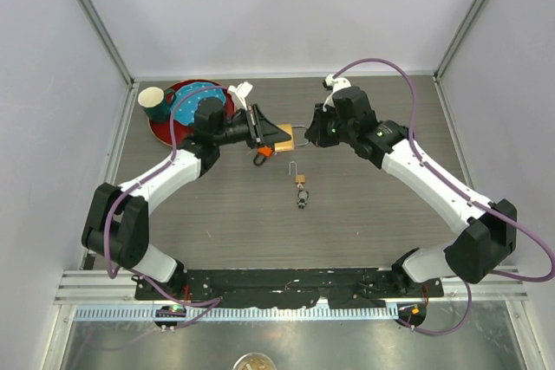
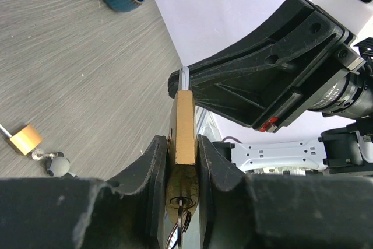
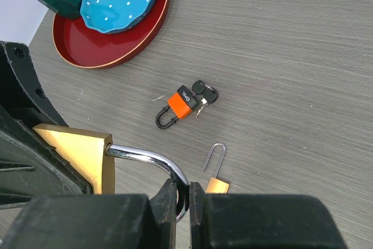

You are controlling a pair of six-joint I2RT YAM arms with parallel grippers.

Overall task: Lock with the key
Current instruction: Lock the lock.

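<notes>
A large brass padlock (image 1: 283, 134) hangs in the air between both arms. My left gripper (image 2: 185, 161) is shut on its brass body (image 2: 185, 125); a key (image 2: 182, 209) with a ring sits in the keyhole at the bottom. My right gripper (image 3: 182, 199) is shut on the curved end of its chrome shackle (image 3: 148, 160). In the right wrist view the brass body (image 3: 81, 154) shows at the left. In the top view my left gripper (image 1: 267, 133) and right gripper (image 1: 309, 133) face each other across the lock.
A small brass padlock (image 1: 300, 180) with a long shackle lies on the table centre, keys beside it. An orange padlock (image 3: 182, 105) with black keys lies under the held lock. A red tray (image 1: 160, 132) with a blue dotted plate (image 1: 198, 94) and a green mug (image 1: 154, 103) stands back left.
</notes>
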